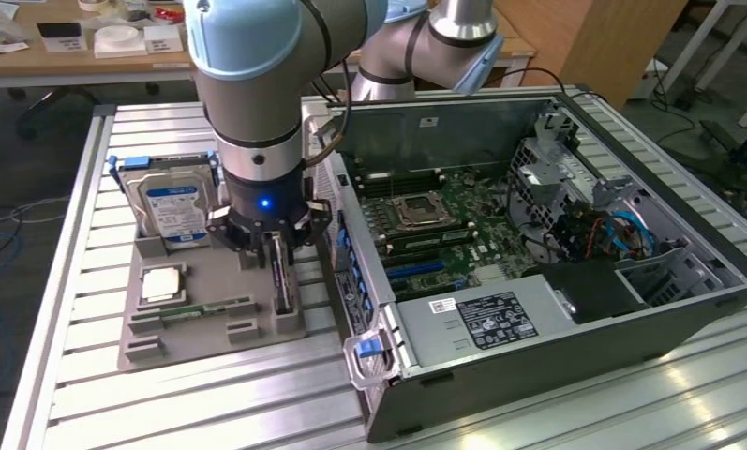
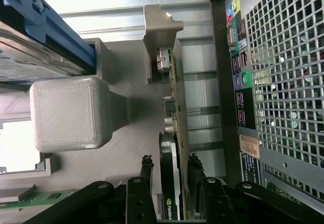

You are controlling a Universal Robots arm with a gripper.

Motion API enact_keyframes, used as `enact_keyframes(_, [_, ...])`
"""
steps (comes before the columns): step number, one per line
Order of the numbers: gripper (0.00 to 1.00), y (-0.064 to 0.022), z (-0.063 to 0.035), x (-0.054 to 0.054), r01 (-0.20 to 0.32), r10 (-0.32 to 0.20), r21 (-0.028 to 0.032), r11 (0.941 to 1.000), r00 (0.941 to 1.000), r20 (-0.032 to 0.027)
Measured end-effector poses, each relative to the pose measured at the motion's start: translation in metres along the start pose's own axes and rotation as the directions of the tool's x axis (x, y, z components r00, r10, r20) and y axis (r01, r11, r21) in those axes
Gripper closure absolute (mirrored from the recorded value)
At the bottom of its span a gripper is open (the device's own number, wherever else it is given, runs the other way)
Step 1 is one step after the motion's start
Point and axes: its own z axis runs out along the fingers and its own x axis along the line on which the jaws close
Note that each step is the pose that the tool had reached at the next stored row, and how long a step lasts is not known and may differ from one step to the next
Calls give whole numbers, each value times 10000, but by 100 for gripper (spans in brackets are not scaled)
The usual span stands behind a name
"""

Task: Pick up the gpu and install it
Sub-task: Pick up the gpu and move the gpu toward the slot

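We're at the pick step, grasp not made yet. The claw (image 1: pixel 276 270) is down over the gpu (image 1: pixel 283 298), which stands on edge in its slot in the grey holder tray (image 1: pixel 148 339) on the counter (image 1: pixel 67 281), just beside the open PC case (image 1: pixel 574 309).

Wrist view: the fingers (image 2: pixel 147 167) sit one on each side of the card (image 2: pixel 178 112), partly open. We see a gap on at least one side, so nothing is gripped. The card's metal bracket end (image 2: pixel 161 29) points away from the claw.

The hard drive (image 1: pixel 173 208) is upright at the tray's far end, and the memory stick (image 1: pixel 204 307) stands on edge nearby. Both are clear of the claw.

Our read on what the grasp needs:
- Close squarely on the two flat faces, with the fingers centred on the card.
- Pull straight up out of the slot. Any tilt could bind the card against the tray walls.
- The case wall is close on one side, so there's little room to swing.

The install itself hasn't started, and the motherboard (image 1: pixel 436 225) has no card seated in it.
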Motion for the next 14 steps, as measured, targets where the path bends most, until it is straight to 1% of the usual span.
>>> enact_keyframes(14, [58,4,37,1,-1,1,-29,10000,10000,-2])
